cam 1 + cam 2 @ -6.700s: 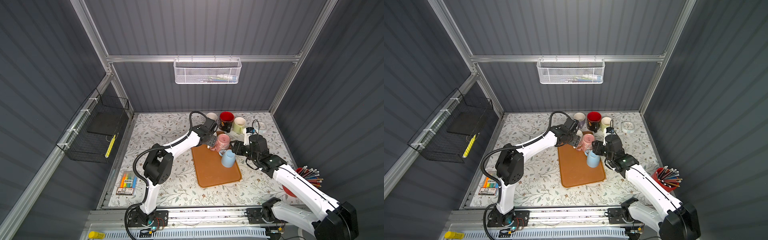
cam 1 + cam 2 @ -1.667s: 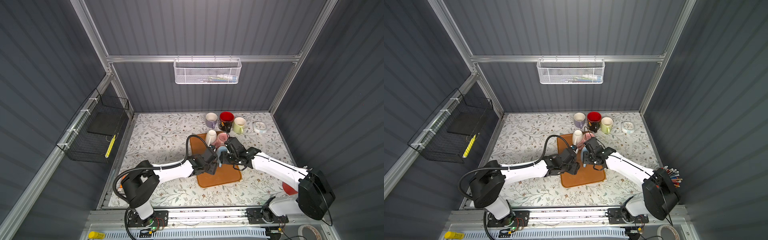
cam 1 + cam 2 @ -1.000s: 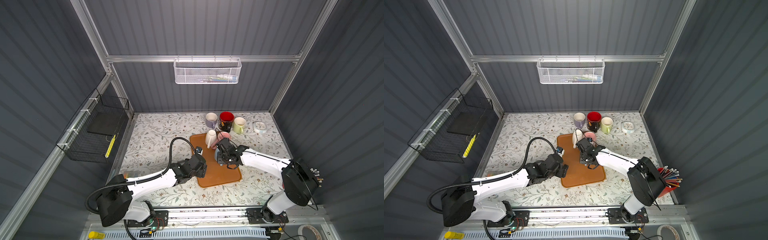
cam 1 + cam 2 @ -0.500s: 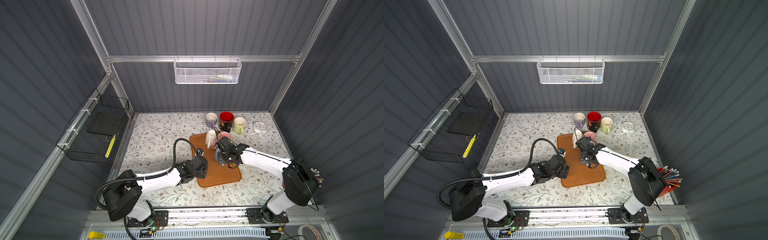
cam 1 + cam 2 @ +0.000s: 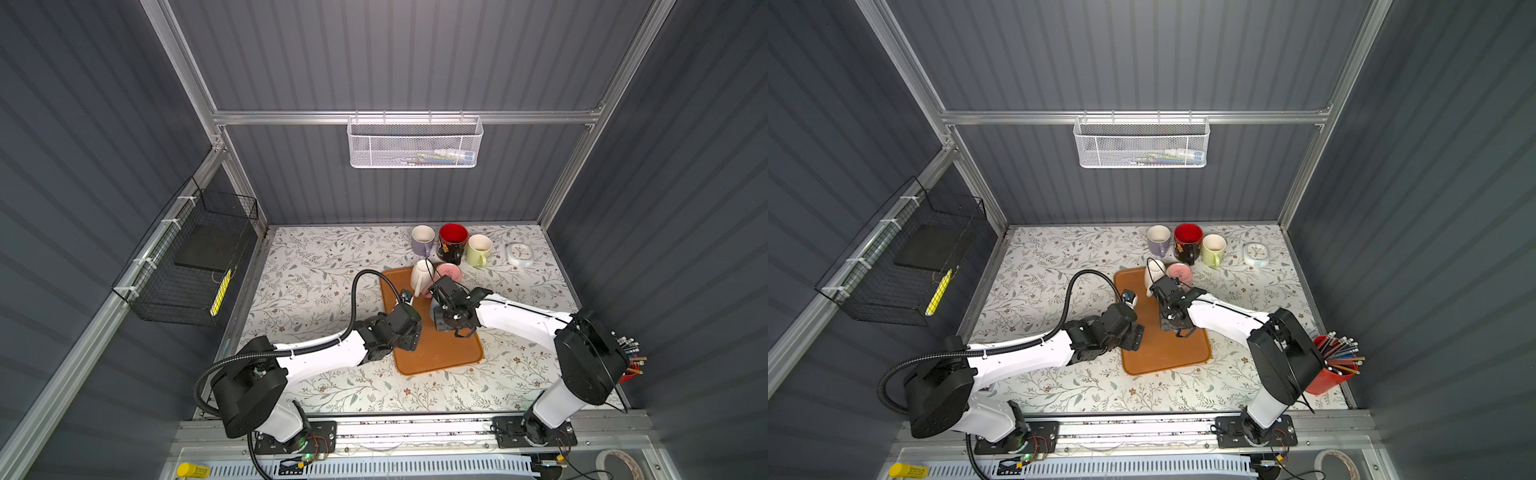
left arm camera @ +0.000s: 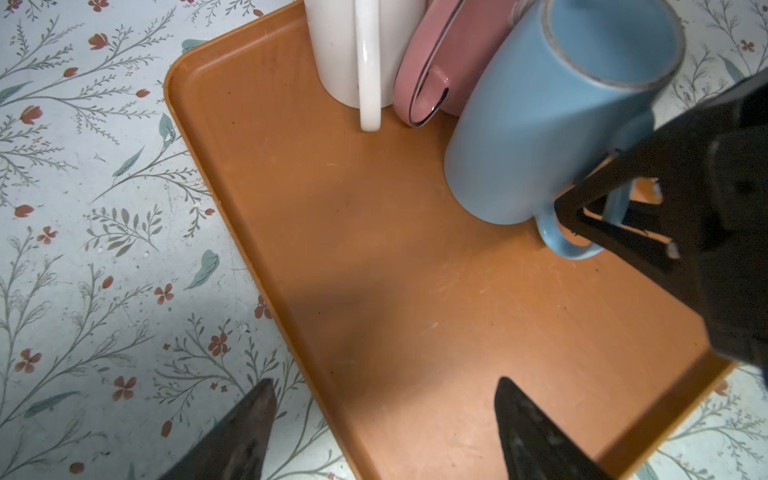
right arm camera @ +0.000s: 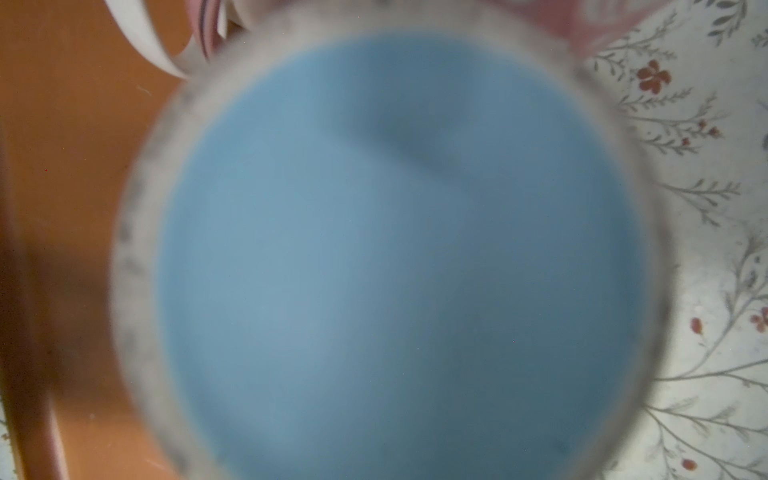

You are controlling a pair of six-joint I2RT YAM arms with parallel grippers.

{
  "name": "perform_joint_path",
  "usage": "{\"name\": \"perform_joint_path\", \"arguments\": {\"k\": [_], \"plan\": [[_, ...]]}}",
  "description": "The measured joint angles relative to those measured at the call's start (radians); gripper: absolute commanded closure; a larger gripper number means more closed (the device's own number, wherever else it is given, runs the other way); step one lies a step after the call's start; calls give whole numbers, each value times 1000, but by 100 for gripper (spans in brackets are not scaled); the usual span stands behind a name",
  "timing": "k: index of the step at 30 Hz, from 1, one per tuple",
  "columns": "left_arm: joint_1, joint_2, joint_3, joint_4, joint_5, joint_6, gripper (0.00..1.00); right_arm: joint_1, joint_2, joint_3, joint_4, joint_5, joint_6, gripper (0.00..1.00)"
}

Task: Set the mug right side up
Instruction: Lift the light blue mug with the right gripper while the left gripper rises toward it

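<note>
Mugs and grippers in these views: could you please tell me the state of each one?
blue mug: upside down on the orange tray, right fingers at its handle.
white mug: upside down.
pink mug: upside down.
purple mug: upright.
red-lined black mug: upright.
green mug: upright.
left gripper: open, empty.
right gripper: at the blue mug's handle; I can't tell whether it has pinched it.

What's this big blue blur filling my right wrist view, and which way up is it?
Observer: It's the blue mug, base up on the orange tray.
Operator: Is anything gripping it?
Observer: The right fingers are at its handle; I can't tell whether they have pinched it.
Operator: And the other arm?
Observer: The left gripper hovers open over the tray's edge, holding nothing.
</note>
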Motion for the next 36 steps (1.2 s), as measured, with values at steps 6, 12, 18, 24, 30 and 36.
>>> {"name": "perform_joint_path", "arguments": {"k": [6,12,18,24,30,36], "plan": [[0,11,5,-4,-1,13,15,-4,0,3,-2,-8,-8,100],[1,11,25,20,-2,34,13,-6,-8,1,-2,-27,-19,100],[16,5,-12,118,20,29,9,-7,-136,-76,5,-68,-55,100],[106,-59,-61,220,134,21,4,-36,-296,-133,73,-129,-80,100],[180,-155,-146,360,258,-5,0,-76,-408,-183,145,-233,-97,100],[194,-209,-166,436,348,-5,0,-116,-524,-201,211,-339,-100,100]]}}
